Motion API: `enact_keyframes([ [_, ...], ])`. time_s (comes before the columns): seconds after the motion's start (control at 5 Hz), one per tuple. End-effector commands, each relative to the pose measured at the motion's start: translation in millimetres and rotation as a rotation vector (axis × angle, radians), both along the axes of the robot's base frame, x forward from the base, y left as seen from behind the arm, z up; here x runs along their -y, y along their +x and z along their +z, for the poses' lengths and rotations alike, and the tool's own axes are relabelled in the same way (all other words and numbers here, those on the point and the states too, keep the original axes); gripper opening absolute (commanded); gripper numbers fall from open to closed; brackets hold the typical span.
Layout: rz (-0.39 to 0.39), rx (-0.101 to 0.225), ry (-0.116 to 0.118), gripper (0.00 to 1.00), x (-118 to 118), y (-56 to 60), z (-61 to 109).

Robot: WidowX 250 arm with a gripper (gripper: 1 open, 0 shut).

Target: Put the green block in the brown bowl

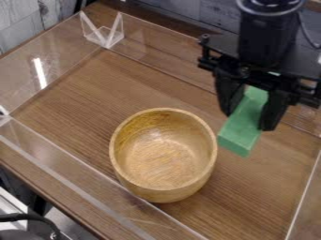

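A bright green block (pixel 247 124) hangs tilted in the air, its upper end pinched between the black fingers of my gripper (pixel 257 101), which is shut on it. The block's lower end sits just right of the brown bowl (pixel 163 153), close to its rim and slightly above the table. The bowl is round, light wood with thick walls, and stands upright and empty near the front middle of the wooden table.
Clear plastic walls (pixel 75 197) fence the wooden tabletop on the left and front. A small clear folded stand (pixel 103 31) sits at the back left. The dark arm body (pixel 267 28) rises above the gripper at the upper right.
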State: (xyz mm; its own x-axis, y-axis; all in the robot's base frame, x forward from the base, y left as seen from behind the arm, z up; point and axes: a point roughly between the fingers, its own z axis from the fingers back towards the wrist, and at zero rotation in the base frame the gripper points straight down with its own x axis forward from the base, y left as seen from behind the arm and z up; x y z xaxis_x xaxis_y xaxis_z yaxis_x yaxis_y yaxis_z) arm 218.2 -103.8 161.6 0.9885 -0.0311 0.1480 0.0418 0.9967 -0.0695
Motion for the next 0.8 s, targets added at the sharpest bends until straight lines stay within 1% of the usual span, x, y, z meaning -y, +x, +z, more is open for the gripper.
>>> enact_keyframes([
  [0.0, 0.001, 0.05, -0.014, 0.0, -4.8, 0.7, 9.4],
  [0.6, -0.003, 0.065, -0.016, 0.0, -14.6, 0.9, 3.0],
])
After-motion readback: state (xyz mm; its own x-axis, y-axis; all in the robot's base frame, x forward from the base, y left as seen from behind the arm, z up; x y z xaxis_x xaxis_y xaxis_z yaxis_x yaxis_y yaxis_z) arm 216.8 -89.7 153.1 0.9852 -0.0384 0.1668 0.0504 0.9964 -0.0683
